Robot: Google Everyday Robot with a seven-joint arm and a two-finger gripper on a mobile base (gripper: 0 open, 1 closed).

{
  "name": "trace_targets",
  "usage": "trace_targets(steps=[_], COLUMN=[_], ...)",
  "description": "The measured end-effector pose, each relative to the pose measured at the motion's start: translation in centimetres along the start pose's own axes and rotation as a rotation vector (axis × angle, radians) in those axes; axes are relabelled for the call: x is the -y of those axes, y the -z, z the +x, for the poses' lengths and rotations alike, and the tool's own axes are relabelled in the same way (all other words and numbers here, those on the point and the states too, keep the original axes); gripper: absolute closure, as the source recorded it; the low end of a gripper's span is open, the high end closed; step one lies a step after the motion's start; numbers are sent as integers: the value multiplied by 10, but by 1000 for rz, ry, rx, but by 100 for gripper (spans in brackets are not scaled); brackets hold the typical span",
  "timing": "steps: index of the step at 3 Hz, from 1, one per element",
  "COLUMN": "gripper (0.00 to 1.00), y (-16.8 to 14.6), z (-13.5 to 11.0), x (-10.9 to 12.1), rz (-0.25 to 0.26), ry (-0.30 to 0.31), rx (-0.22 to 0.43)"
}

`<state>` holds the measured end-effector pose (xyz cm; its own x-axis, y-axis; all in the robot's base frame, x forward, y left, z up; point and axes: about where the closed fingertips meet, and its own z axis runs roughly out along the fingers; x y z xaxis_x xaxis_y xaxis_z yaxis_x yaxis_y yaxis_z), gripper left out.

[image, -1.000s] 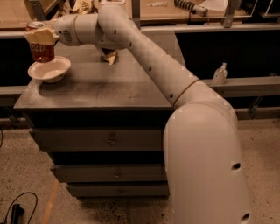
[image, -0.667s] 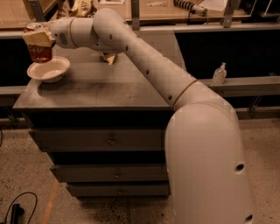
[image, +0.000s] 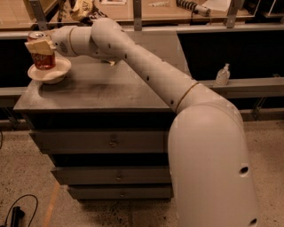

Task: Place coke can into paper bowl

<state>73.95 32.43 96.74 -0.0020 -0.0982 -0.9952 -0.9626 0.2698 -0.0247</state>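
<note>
The red coke can (image: 45,61) is held upright just above the off-white paper bowl (image: 62,67), at the back left corner of the grey cabinet top. My gripper (image: 41,46) reaches in from the right at the end of the long white arm. It is shut on the upper part of the can. One pale finger (image: 39,45) lies across the can's front, and the silver top shows just above it.
The cabinet top (image: 102,88) sits on a dark chest of drawers (image: 111,142). A crinkled chip bag (image: 84,9) lies on the counter behind it. A sanitizer bottle (image: 222,75) stands on the ledge at the right. A black cable (image: 15,213) lies on the floor at the lower left.
My gripper has lowered the can closer to the bowl. The bowl has stayed where it was.
</note>
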Motion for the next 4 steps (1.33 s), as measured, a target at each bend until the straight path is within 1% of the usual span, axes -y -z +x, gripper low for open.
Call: trace_targets(steps=[1, 2, 3, 4], gripper=[82, 59, 36, 12], y=[-7, -10, -7, 1], z=[14, 22, 34, 47], x=[-4, -2, 3, 13], rz=[-5, -4, 18, 54], ry=[-2, 27, 39, 45], rx=[-12, -28, -52, -81])
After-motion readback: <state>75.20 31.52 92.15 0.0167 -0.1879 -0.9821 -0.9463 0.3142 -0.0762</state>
